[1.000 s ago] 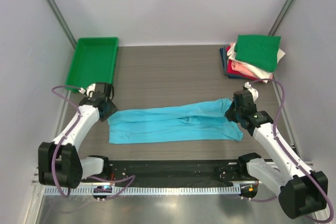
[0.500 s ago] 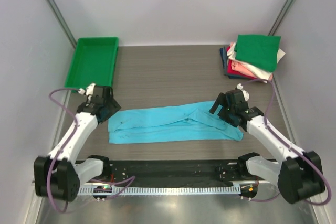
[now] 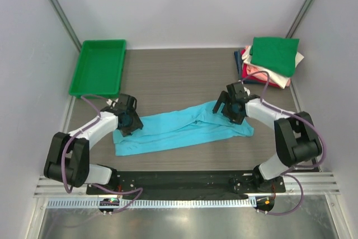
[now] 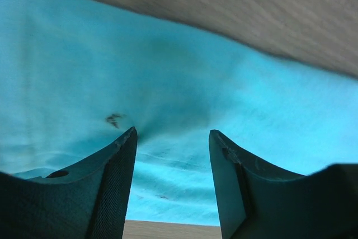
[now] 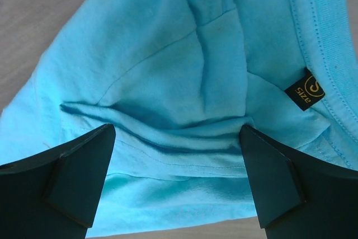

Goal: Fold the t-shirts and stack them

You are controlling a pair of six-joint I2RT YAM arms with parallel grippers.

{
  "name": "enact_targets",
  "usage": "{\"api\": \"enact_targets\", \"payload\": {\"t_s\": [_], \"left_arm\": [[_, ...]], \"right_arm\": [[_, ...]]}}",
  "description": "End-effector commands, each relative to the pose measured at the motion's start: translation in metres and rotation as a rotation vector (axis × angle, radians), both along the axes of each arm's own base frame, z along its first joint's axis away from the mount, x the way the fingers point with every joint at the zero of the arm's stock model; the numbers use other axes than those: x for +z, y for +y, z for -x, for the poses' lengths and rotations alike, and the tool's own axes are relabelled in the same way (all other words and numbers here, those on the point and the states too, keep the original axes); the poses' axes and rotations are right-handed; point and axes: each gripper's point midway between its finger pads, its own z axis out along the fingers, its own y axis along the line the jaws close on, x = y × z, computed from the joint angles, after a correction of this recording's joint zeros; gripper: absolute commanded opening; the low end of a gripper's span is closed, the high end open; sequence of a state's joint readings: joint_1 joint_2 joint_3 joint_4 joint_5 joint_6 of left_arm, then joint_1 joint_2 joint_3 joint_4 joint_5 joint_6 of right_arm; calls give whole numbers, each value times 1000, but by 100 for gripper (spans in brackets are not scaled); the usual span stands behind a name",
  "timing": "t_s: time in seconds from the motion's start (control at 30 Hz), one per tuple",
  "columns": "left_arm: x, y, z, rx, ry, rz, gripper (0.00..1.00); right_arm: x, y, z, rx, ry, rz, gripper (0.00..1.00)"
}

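A turquoise t-shirt [image 3: 179, 130] lies folded lengthwise into a long strip across the middle of the table. My left gripper [image 3: 132, 122] is down on its left end. In the left wrist view its jaws stand apart over the turquoise cloth [image 4: 168, 65], and the left gripper [image 4: 172, 134] pinches nothing. My right gripper [image 3: 222, 108] is over the shirt's right end near the collar, wide open. The right wrist view shows rumpled folds of the shirt [image 5: 168, 54] and a black size label [image 5: 306, 91] between and beyond the right gripper [image 5: 178, 131]. Folded t-shirts [image 3: 271, 57] are stacked at the back right, green on top.
A green plastic tray [image 3: 98, 65] stands at the back left corner. Grey walls close the table on both sides and at the back. A black rail [image 3: 179, 182] runs along the near edge between the arm bases.
The right gripper opened wide and swung left and back onto the shirt's right end. The left gripper moved right onto the left end. The shirt's right end shifted back.
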State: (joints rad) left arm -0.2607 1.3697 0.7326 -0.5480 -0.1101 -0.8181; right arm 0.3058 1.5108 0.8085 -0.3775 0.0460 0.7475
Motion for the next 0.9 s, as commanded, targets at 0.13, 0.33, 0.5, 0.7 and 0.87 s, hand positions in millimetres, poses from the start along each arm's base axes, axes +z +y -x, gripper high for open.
{"api": "enact_targets", "payload": {"t_s": [0.13, 0.33, 0.5, 0.7, 0.87], "left_arm": [[-31, -53, 43, -100, 54, 70, 54], [-54, -87, 91, -143, 117, 132, 54], [-62, -117, 123, -182, 148, 167, 54], [-37, -165, 154, -259, 153, 278, 53], [4, -186, 177, -289, 104, 369, 55]], "right_arm": [[-26, 28, -65, 74, 15, 3, 99], [-11, 67, -156, 123, -72, -6, 98], [-36, 125, -209, 231, -84, -90, 96], [-39, 185, -260, 330, -170, -186, 94], [-24, 192, -291, 316, -272, -180, 93]]}}
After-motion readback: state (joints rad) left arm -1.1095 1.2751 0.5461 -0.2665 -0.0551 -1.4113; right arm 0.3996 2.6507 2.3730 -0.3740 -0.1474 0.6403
